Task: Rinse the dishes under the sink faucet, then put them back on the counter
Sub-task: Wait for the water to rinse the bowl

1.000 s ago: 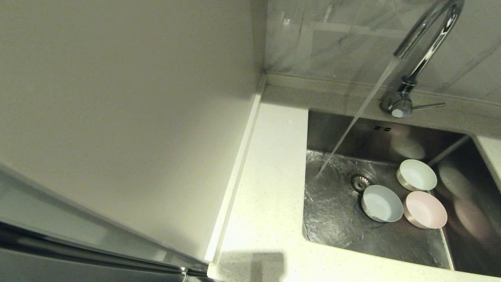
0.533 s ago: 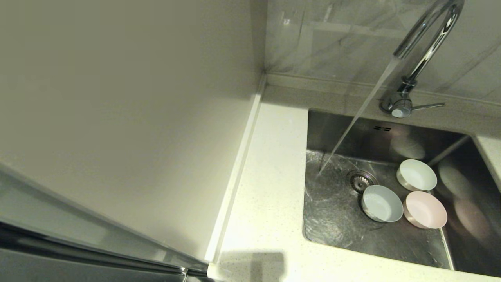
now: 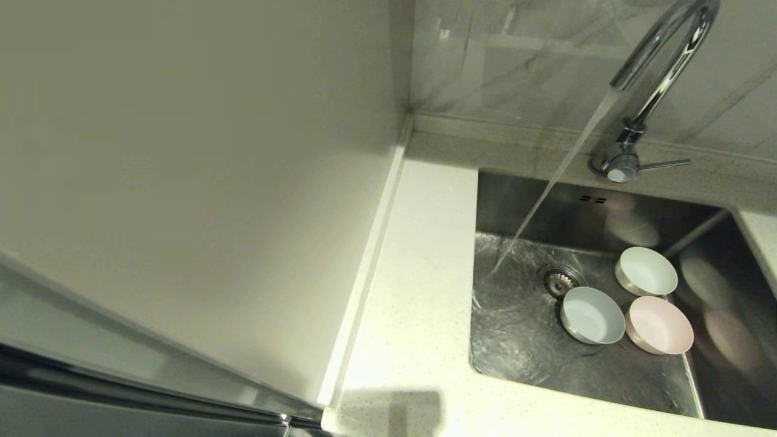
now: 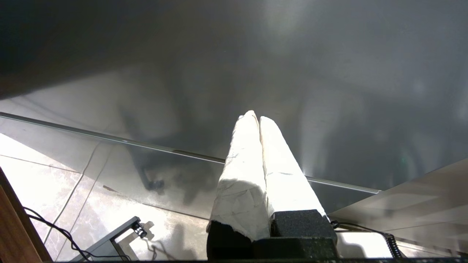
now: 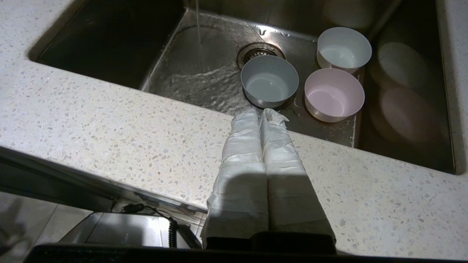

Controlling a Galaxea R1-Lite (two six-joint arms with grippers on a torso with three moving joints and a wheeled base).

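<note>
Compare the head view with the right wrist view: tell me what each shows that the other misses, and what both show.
Head view only: the faucet, its lever, and the tiled wall behind.
Right wrist view only: the right end effector, shut and empty above the counter.
Both: the sink, running water, the drain, and the white bowl, blue-grey bowl and pink bowl inside it.

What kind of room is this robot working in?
Most likely a home kitchen: a stainless-steel sink set into a speckled white counter, a chrome gooseneck faucet running water, and three small bowls in the basin.
</note>
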